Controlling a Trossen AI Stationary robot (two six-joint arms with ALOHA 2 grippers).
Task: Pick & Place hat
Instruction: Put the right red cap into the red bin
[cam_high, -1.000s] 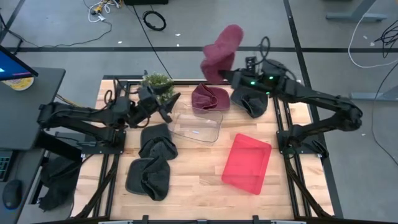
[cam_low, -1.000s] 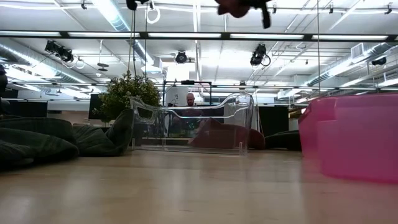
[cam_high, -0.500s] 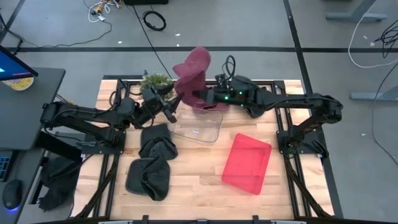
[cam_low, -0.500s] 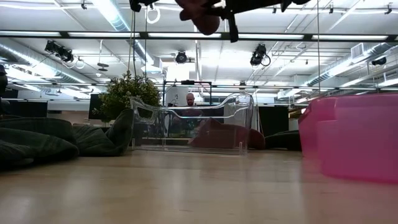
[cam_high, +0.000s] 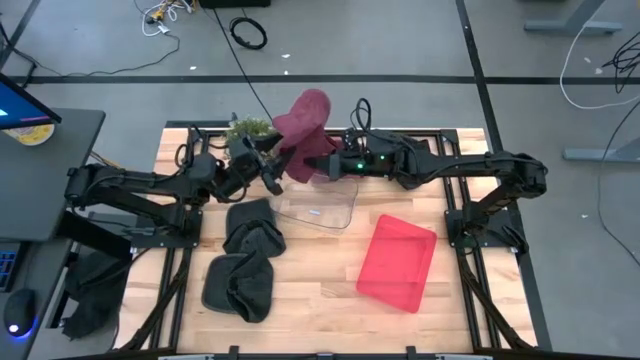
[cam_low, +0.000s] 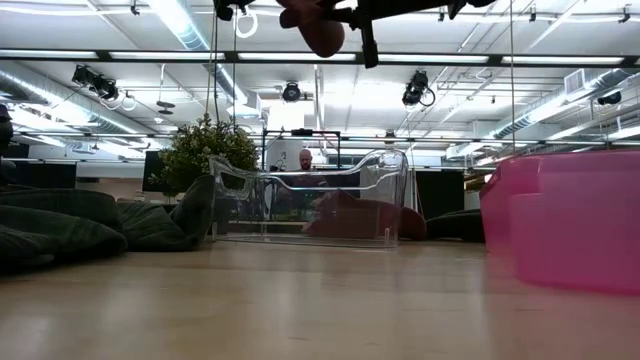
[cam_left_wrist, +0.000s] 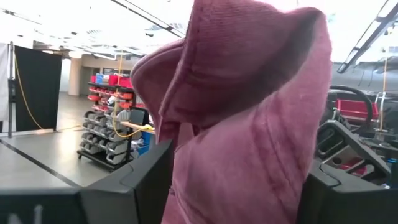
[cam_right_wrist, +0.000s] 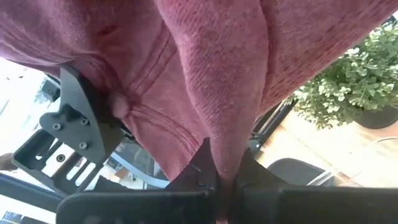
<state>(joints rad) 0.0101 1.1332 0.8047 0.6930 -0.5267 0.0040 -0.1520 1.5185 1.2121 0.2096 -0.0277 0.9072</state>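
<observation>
The red hat (cam_high: 305, 125) hangs in the air, up above the far left end of the clear box (cam_high: 318, 203). The right claw (cam_high: 322, 166) is pinching the hat by a fold of cloth, and the rest of it flops loose. The left claw (cam_high: 268, 170) is just beside the hat, with its fingers spread and the cloth in between them, so this looks like a pass from one arm to the other.

To do it well, the left claw should press together on a thick bit of cloth first. Only then should the right claw let go, or the hat may drop. A little plant (cam_high: 250, 130) sits close by on the bench (cam_high: 320, 295), so the loose cloth must not knock it. Dark hats (cam_high: 250, 255) and a pink box (cam_high: 398, 262) lie nearer the front.
</observation>
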